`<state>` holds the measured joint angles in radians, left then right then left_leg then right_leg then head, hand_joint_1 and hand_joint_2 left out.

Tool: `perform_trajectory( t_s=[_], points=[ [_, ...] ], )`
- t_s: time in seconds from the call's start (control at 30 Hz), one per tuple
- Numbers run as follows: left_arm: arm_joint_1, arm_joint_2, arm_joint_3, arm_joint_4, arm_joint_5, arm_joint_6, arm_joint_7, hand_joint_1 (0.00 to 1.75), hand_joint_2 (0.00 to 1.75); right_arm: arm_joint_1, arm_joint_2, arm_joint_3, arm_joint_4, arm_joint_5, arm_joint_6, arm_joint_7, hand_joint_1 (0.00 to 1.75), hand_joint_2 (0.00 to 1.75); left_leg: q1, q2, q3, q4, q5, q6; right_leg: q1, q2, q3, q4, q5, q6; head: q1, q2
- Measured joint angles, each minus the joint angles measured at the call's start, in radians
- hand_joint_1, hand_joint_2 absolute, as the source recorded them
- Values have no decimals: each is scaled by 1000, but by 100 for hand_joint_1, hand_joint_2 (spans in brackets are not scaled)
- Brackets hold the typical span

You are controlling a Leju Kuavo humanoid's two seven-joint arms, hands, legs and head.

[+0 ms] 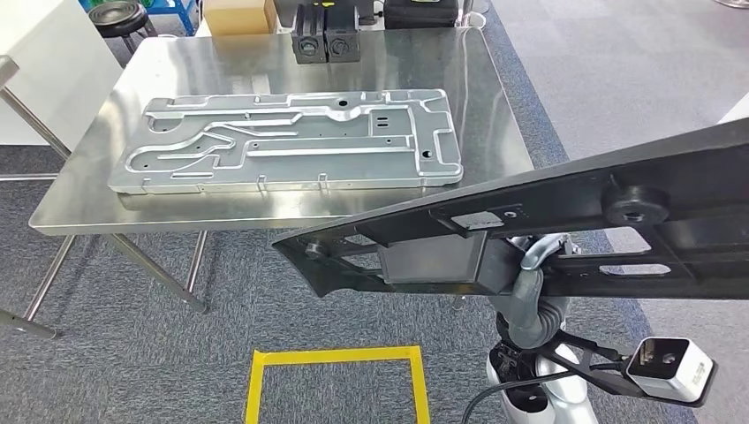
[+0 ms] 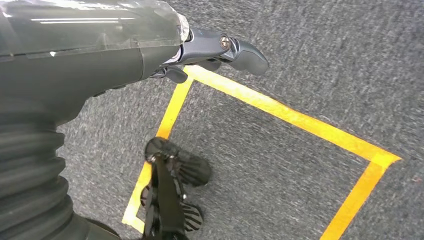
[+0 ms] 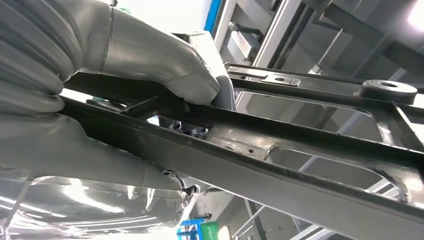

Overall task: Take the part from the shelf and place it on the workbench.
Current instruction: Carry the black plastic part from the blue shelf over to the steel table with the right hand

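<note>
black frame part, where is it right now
In the head view the black frame part is on the right, gripped by the right hand, just short of the workbench's near edge.

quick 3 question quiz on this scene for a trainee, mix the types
1. True or false: the black part already lies on the workbench.
2. Which hand holds the black part? A) left B) right C) both
3. Fill in: the grey plate lies on the ____.

Key: 1 false, the right hand holds it in front of the workbench. 2 B; the left hand hangs over the carpet holding nothing. 3 workbench.
</note>
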<state>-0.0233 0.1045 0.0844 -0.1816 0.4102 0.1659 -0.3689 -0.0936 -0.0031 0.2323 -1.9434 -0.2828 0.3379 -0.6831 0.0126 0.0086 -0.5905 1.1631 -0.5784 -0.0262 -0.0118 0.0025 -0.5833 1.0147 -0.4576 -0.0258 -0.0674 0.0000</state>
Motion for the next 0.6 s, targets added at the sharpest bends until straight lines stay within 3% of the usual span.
perform_trajectory(
  t_s=[0.07, 0.1, 0.13, 0.2, 0.23, 0.3, 0.4, 0.47, 0.53, 0.57, 0.6],
  points=[
    [3, -1, 2, 0, 0, -2, 0, 0, 175, -1, 1, 0, 5, -1, 2, 5, 175, 175, 1, 0, -78, 126, -37, -4, 2, 1, 9, 0, -9, -3, 0, 0],
    [4, -1, 2, 0, 0, -4, 0, 0, 175, -1, 2, 0, 8, -2, 2, 9, 175, 175, 1, 0, -99, 145, -26, -4, 2, 2, 16, 0, -14, -3, 0, 0],
    [6, -1, 2, 0, 0, -5, 0, 0, 175, -1, 2, 0, 10, -2, 2, 11, 175, 175, 1, 0, -98, 119, 8, -3, 2, 4, 24, 0, -20, -2, 0, 0],
    [7, -1, 2, 0, 0, -7, 0, 0, 175, -4, 2, 0, 12, -3, 2, 15, 175, 175, 0, 0, -51, -17, 101, 4, 3, 5, 43, 0, -33, 3, 0, 0],
    [8, -1, 3, 0, 0, -7, 0, 0, 175, -7, 2, 0, 13, -3, 2, 15, 175, 175, -2, -1, -25, -80, 130, 9, 4, 6, 50, 1, -39, 7, 0, 0],
    [7, -1, 3, 0, 0, -8, -1, 0, 175, -12, 2, 0, 16, -4, 2, 16, 175, 175, -8, -3, -2, -135, 142, 18, 6, 7, 56, 0, -47, 17, 0, 0],
    [6, -2, 3, 0, 0, -9, -1, 0, 175, -15, 3, 0, 18, -5, 5, 18, 175, 175, -6, -4, 5, -146, 138, 33, 6, 6, 59, -1, -55, 35, 0, 0],
    [6, -3, 3, 0, 0, -10, -1, 0, 175, -17, 3, 0, 20, -6, 8, 19, 175, 175, -1, -3, 15, -157, 138, 45, 6, 4, 30, 61, -86, 46, 0, 0],
    [6, -5, 4, 0, 0, -10, -1, 0, 175, -18, 3, 0, 25, -7, 10, 20, 175, 175, -2, -2, 22, -158, 132, 53, 4, 2, -47, 195, -136, 53, 0, 0],
    [6, -5, 4, 0, 0, -10, -1, 0, 175, -18, 3, 0, 29, -7, 10, 20, 175, 175, -3, -2, 26, -158, 128, 54, 3, 2, -88, 255, -149, 55, 0, 0],
    [7, -6, 4, 0, 0, -10, -1, 0, 175, -18, 3, 0, 33, -8, 11, 21, 175, 175, -3, -3, 31, -158, 123, 55, 3, 2, -114, 284, -143, 56, 0, 0]
  ],
)
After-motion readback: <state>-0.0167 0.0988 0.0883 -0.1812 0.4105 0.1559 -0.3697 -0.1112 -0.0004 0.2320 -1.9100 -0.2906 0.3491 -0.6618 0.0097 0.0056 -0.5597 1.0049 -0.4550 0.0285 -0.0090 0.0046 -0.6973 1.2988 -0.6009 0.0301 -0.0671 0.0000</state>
